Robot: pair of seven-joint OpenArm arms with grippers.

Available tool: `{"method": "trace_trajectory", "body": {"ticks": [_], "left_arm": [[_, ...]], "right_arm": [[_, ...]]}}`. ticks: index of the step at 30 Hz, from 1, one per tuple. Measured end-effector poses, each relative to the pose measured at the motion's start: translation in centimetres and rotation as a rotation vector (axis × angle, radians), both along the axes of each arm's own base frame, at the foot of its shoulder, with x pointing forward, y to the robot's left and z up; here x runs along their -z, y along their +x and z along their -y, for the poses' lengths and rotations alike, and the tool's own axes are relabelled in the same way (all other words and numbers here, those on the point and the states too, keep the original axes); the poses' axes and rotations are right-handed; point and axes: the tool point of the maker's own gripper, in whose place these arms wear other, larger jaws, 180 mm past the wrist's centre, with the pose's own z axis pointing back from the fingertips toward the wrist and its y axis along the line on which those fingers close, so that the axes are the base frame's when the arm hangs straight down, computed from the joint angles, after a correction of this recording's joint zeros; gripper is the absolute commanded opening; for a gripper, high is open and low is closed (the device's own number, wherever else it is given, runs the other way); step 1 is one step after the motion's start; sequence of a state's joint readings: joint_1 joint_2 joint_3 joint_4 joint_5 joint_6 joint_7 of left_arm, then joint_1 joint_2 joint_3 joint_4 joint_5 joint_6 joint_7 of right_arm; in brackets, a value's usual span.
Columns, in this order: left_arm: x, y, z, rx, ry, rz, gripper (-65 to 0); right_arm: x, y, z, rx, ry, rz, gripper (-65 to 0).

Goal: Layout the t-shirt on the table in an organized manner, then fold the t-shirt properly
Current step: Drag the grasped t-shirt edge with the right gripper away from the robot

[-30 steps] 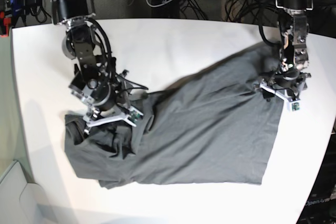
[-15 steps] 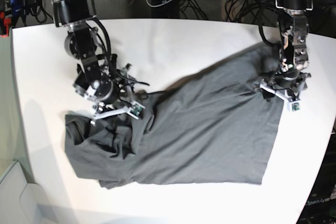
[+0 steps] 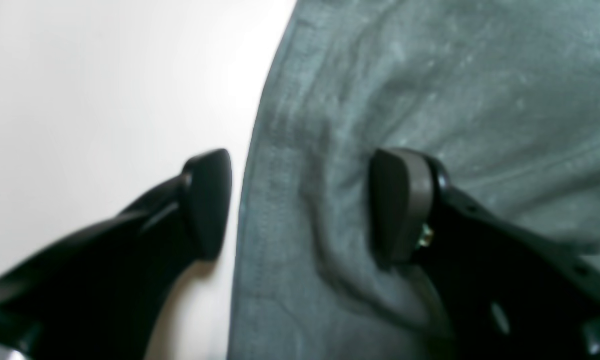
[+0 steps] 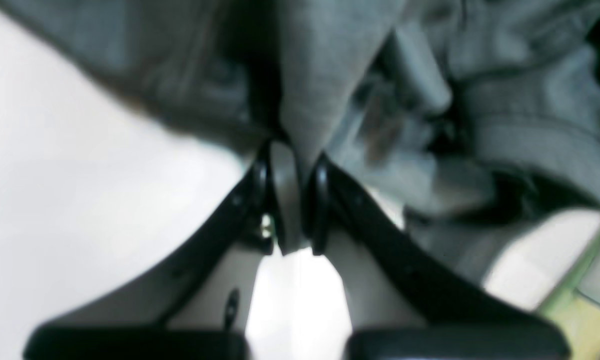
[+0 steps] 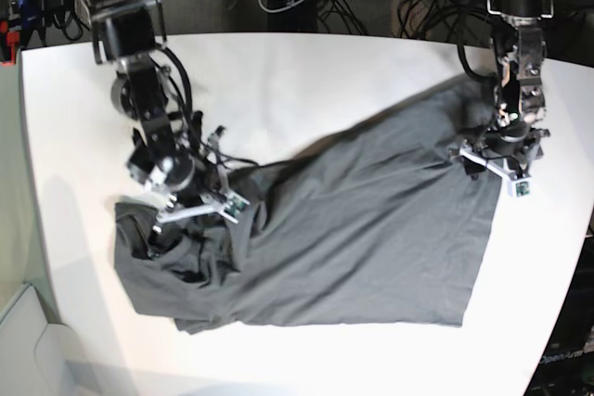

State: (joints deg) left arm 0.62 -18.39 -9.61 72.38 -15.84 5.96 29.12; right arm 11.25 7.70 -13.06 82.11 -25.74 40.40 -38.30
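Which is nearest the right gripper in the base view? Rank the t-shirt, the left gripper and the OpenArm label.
1. t-shirt: its bunched end is pinched in the right gripper, on the view's left.
2. left gripper: across the shirt, at the view's right.
3. OpenArm label: bottom right corner, off the table.

t-shirt (image 5: 362, 229): no print or readable label.
counter (image 5: 306, 81): no markings.
box at lower right corner (image 5: 564, 357): faint lettering (too dim to read reliably).
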Motion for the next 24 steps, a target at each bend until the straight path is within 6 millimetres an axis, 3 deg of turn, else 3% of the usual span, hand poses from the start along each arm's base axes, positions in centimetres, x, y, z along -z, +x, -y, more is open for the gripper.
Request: {"method": "trace_trajectory", "body": {"ticks": [6, 14, 20, 24], "left_arm": [[-0.1, 0.1, 0.0, 0.000, 0.000, 0.000, -22.7], [-0.2, 0.2, 0.2, 0.007, 0.003, 0.001, -22.7], [-0.3, 0.4, 0.2, 0.007, 0.003, 0.001, -22.6], [-0.3, 0.4, 0.2, 0.008, 0.005, 0.000, -22.6]], "right_arm": [[-4.9, -2.1, 0.2, 0.015, -0.046, 0.120, -65.0], [-5.8, -8.5, 0.0, 0.029, -0.078, 0.090, -65.0], [-2.0, -14.8, -2.6, -0.058, -0.084, -0.079, -65.0], [-0.6, -18.1, -4.5, -0.122, -0.062, -0.151, -65.0]]}}
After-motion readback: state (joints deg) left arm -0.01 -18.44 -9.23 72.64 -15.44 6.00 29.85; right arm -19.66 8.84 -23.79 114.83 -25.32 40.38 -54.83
